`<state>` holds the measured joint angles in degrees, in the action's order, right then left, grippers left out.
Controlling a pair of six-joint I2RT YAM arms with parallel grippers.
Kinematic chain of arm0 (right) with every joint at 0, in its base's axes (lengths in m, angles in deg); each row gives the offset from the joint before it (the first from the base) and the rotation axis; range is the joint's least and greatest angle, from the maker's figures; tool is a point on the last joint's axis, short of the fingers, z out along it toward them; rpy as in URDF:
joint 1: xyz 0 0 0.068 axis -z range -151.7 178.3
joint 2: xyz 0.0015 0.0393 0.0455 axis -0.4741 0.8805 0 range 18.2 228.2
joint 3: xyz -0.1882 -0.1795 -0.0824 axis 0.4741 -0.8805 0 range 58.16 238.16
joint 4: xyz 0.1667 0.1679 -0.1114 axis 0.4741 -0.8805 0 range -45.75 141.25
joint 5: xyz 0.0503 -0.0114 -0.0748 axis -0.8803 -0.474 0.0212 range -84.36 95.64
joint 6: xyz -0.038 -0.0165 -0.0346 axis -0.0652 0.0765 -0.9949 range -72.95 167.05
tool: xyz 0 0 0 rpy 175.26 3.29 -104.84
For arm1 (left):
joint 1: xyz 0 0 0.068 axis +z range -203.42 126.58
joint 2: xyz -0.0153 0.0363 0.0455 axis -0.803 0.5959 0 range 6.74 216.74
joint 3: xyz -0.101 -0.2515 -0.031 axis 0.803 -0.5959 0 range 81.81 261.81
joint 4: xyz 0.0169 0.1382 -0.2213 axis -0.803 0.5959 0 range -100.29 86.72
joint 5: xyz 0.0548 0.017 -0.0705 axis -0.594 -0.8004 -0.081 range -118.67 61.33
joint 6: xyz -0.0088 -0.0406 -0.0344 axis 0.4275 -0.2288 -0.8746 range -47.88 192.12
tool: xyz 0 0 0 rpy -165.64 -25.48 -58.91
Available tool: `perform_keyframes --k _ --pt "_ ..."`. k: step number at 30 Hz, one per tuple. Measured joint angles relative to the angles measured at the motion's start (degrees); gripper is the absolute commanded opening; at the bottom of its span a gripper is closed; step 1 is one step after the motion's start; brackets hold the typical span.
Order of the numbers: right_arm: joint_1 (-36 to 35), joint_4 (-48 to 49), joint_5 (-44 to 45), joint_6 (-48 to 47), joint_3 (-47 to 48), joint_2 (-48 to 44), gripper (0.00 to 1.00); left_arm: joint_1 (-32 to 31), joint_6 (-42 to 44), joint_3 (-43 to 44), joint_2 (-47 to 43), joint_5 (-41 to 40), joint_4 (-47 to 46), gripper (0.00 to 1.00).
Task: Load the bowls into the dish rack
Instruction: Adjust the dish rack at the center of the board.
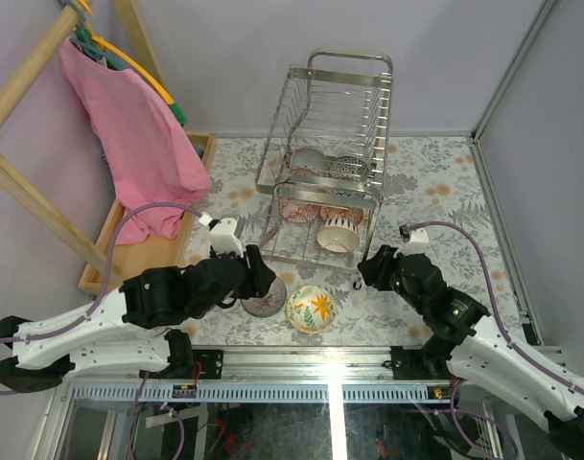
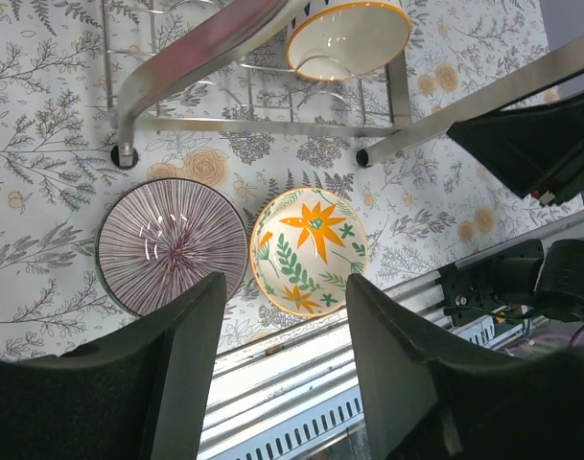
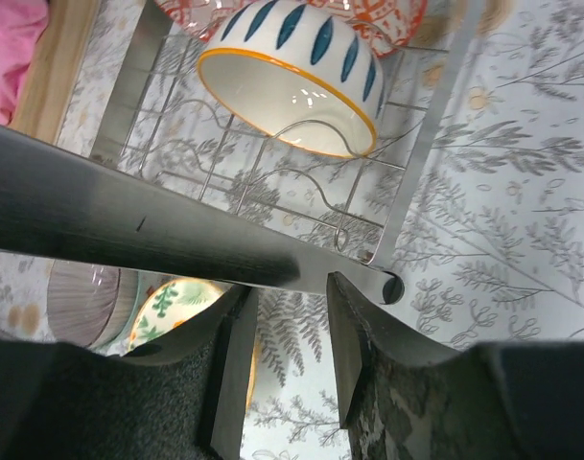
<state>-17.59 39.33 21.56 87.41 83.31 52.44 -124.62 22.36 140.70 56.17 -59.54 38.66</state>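
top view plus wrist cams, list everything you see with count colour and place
dish rack: one, chrome wire, far centre of table
bowls in rack: several, red-white, grey, one cream-and-blue; count unclear
bowls on table: two, purple-striped bowl and floral bowl, side by side before rack
wooden tray: one, left of rack
pink cloth: one, hung on wooden frame, left
left gripper: open, above the table bowls
right gripper: open, empty, by rack's front right leg

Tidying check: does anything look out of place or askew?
Nothing spilled or broken. The striped bowl and flowered bowl sit on the table outside the rack; the orange-rimmed bowl in it lies tipped sideways.
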Motion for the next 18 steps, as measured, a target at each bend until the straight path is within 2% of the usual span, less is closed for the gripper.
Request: perform_keyframes --k 10,18 --pt "17.77 0.59 -5.01 -2.27 2.03 5.03 0.42 0.00 -1.01 -1.03 -2.21 0.04 1.53 0.52" --pt "22.91 1.07 -9.40 -4.04 2.82 8.96 0.42 0.00 -1.90 -3.02 -2.73 0.48 1.77 0.52"
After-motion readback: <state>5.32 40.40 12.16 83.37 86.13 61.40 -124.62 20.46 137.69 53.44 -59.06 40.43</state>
